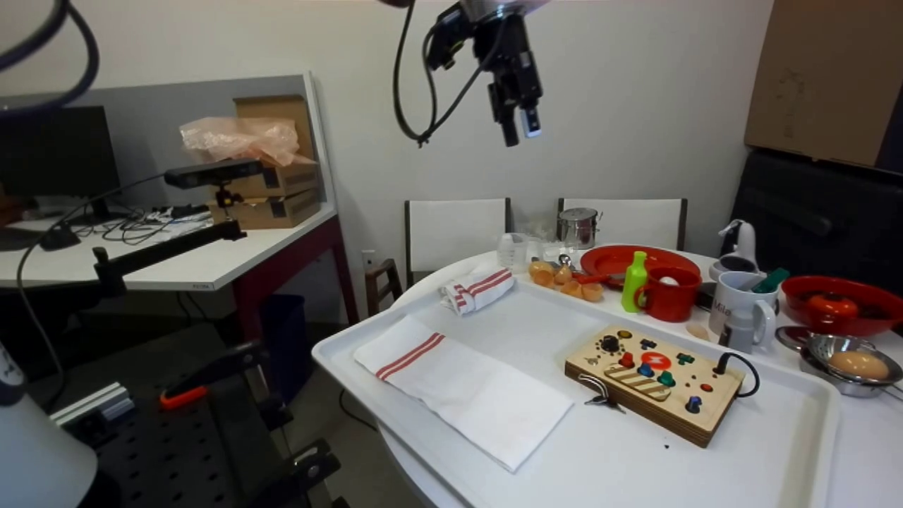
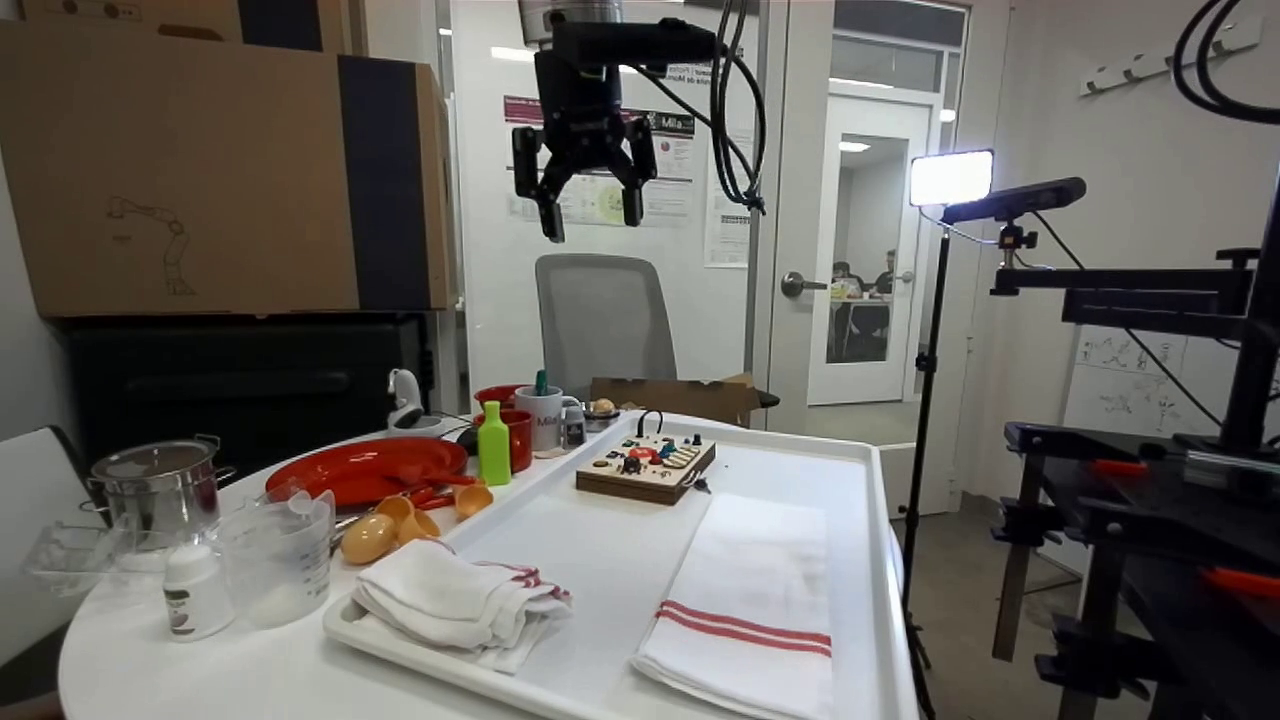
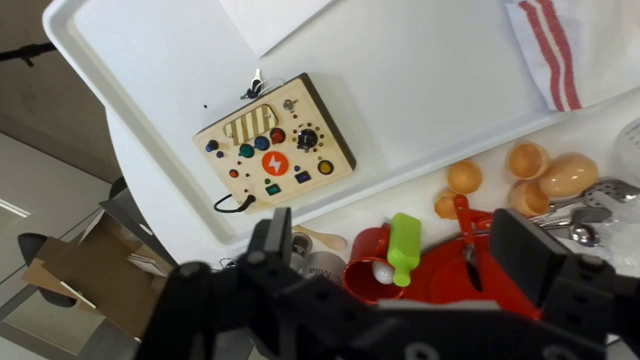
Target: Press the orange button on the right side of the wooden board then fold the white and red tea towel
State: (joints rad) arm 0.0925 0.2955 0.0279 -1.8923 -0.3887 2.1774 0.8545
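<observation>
Fingers (image 2: 632, 207) spread, empty, well above the wooden board (image 3: 275, 148). Orange button (image 3: 233, 173) below them, at the board's cable (image 3: 245, 204) end; press likely needs a long drop there.

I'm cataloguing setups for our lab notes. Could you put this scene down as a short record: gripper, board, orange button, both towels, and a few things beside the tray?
gripper: open, empty, raised in the air
board: on the tray, dark cable attached
orange button: on the board, nothing touching it
flat towel: on the tray, white, two red stripes near one end
bunched towel: at a tray corner, white, red-striped
beside the tray: green bottle, red mug, red plate
</observation>
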